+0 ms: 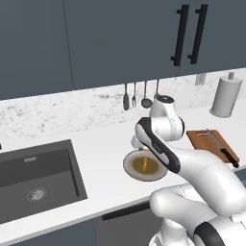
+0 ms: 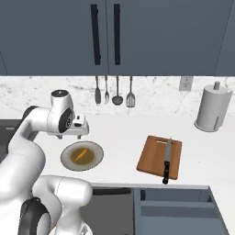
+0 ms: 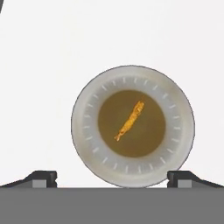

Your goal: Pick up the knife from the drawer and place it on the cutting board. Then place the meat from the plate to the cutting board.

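Claw (image 3: 112, 177) spread wide and empty, plate (image 3: 87, 144) directly beneath it, meat (image 3: 129, 121) centred between the fingertips, knife (image 2: 167, 161) on cutting board (image 2: 153, 158) well off to the side

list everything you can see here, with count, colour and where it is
knife: 1, black handle, grey blade, lying on the cutting board
cutting board: 1, reddish-brown, counter right of the plate
meat: 1, orange sliver, plate centre
plate: 1, grey rim, brown centre, counter below the hand
drawer: 1, slate-blue, pulled open below the board
paper towel roll: 1, white, far right
hanging utensils: 4, dark, on the wall
sink: 1, dark grey, left
gripper: 1, dark tips, spread open above the plate
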Controlling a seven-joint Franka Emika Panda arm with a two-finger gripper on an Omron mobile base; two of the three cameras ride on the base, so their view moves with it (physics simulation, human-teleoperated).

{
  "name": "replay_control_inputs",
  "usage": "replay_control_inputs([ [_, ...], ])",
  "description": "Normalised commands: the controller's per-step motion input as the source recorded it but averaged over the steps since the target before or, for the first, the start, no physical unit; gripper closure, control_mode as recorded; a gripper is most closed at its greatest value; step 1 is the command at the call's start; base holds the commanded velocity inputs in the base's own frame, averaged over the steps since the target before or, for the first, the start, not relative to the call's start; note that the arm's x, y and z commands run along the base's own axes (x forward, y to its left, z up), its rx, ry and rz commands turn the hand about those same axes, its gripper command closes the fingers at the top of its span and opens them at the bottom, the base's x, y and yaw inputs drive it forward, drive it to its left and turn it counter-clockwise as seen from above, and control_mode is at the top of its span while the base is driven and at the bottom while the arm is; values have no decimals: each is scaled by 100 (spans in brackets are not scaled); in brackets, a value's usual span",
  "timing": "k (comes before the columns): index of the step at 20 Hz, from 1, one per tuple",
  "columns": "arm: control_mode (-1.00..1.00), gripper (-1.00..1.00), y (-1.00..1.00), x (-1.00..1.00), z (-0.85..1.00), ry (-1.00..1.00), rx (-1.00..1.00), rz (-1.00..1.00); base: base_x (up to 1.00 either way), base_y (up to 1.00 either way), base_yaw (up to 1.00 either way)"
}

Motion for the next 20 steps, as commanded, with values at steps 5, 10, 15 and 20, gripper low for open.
replay_control_inputs([
  [5, -100, -100, 0, 5, -16, 0, 0, -12, 8, 0, -7],
  [10, -100, -100, 0, 6, -40, 0, 0, -24, 0, 0, 0],
  [15, -100, -100, -1, 39, -54, 0, 1, -24, 0, 0, 0],
  [20, -100, -100, -27, 53, -79, 7, 0, -24, 0, 0, 0],
])
